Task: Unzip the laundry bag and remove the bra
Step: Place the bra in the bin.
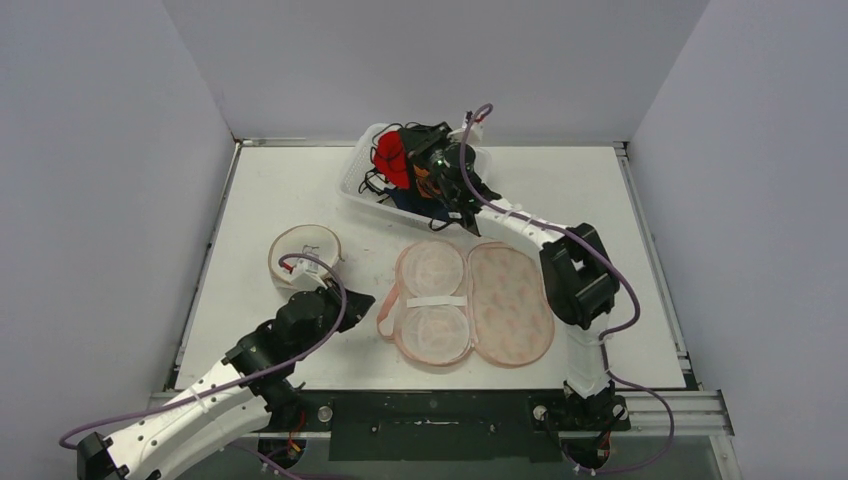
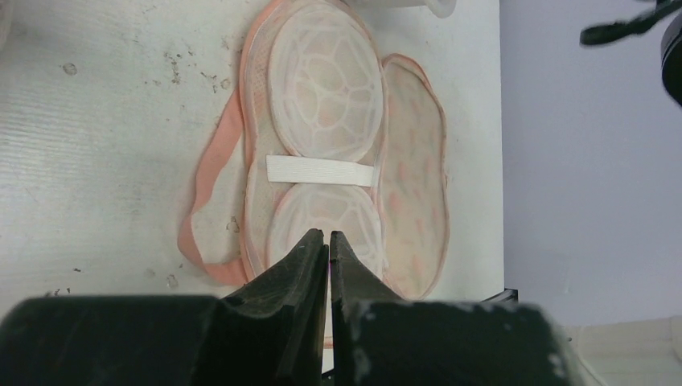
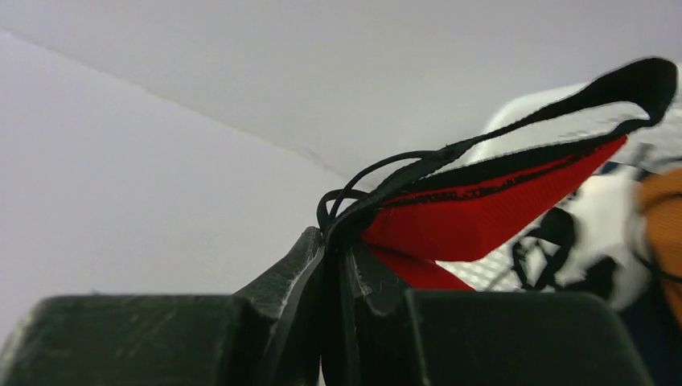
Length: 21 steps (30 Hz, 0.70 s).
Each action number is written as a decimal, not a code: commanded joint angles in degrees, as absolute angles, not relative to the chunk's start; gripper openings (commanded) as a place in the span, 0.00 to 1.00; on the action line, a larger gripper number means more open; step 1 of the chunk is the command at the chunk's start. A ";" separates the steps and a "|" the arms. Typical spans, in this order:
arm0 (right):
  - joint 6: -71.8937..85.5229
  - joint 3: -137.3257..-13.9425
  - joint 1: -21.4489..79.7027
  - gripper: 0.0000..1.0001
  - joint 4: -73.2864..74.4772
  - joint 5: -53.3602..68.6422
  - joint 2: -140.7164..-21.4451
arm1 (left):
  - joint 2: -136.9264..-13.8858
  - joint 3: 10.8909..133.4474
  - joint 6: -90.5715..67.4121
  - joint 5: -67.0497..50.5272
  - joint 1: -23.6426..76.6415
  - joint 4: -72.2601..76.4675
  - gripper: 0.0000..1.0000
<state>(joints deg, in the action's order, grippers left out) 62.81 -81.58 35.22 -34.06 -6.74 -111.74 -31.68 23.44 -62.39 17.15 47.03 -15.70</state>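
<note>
The pink mesh laundry bag (image 1: 470, 300) lies unzipped in the middle of the table, its two domed cups on the left and its flap folded out to the right. It fills the middle of the left wrist view (image 2: 326, 104). My left gripper (image 1: 360, 300) is shut and empty just left of the bag, low over the table; its tips (image 2: 329, 237) point at the near cup. My right gripper (image 1: 418, 152) is shut on the black strap of a red and black bra (image 1: 390, 155) and holds it over the white basket (image 1: 360, 180). The strap sits pinched between the right jaws (image 3: 336, 241), with the red cup (image 3: 474, 213) hanging beyond.
The white basket at the back of the table holds other dark and orange garments (image 1: 430, 195). A round pink-rimmed mesh piece (image 1: 305, 252) lies on the left of the table, behind my left gripper. Grey walls enclose the table on three sides.
</note>
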 commanded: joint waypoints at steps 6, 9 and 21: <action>50.82 -109.04 34.52 0.05 -23.76 17.45 -125.19 | -28.98 21.09 -63.63 17.40 46.54 -15.81 0.05; 45.32 -110.81 32.81 0.05 -17.39 20.52 -126.96 | -29.24 20.39 -63.13 17.31 46.49 -15.12 0.05; 36.65 -110.28 25.73 0.05 -9.01 27.47 -132.00 | -34.99 21.08 -60.61 15.75 46.33 -11.57 0.06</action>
<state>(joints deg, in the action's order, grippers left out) 40.27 -109.30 26.94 -8.84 24.84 -132.73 -34.54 19.29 -62.04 16.43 46.74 -15.18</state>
